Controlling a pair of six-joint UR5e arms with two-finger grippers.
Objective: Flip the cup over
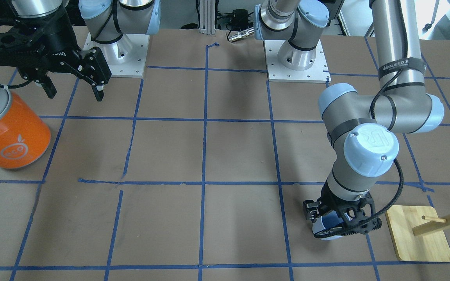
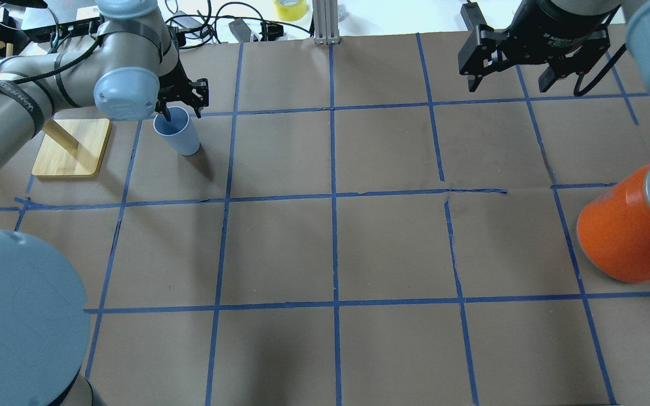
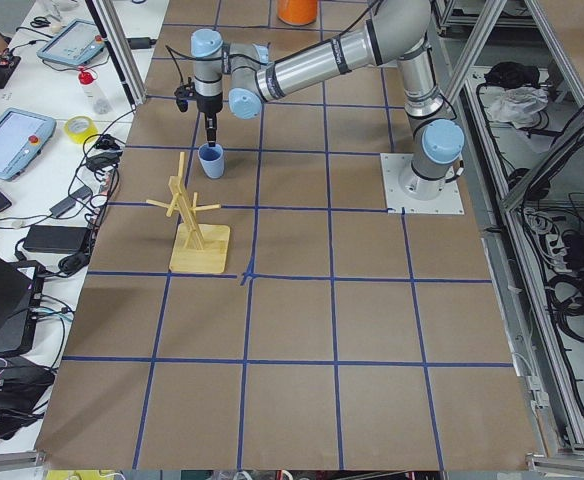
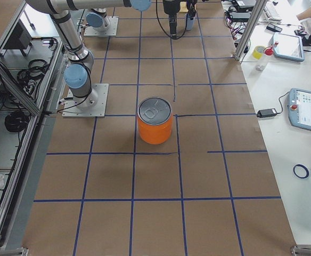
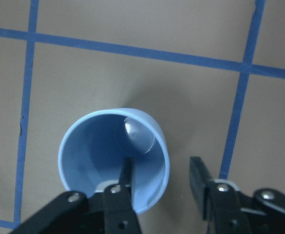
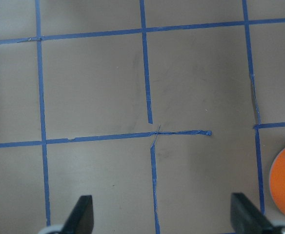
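- The robot's left claw (image 5: 162, 165) hangs open over a small pale blue tapered plastic cup (image 5: 108, 146). One finger (image 5: 127, 176) dips inside the cup's mouth. The other finger (image 5: 200, 180) is outside, clear of the wall, so the jaws straddle the rim without pinching it.
- The cup stands upright, mouth up, directly beneath the left claw on the brown paper-covered table (image 2: 392, 248), which is gridded with blue tape. The wrist view shows its bluish inside and a glint of light on its bottom.
- A flat light wooden stand with slanted pegs (image 2: 71, 148) sits near the left claw, on the side away from the table's middle. It is apart from the cup.
- The right claw (image 6: 164, 217) hovers above bare table well apart from the cup, its two fingers spread wide with nothing between them.
- A big orange can with a silver lid (image 2: 629, 237) stands upright off to the right claw's outer side, below it and untouched.
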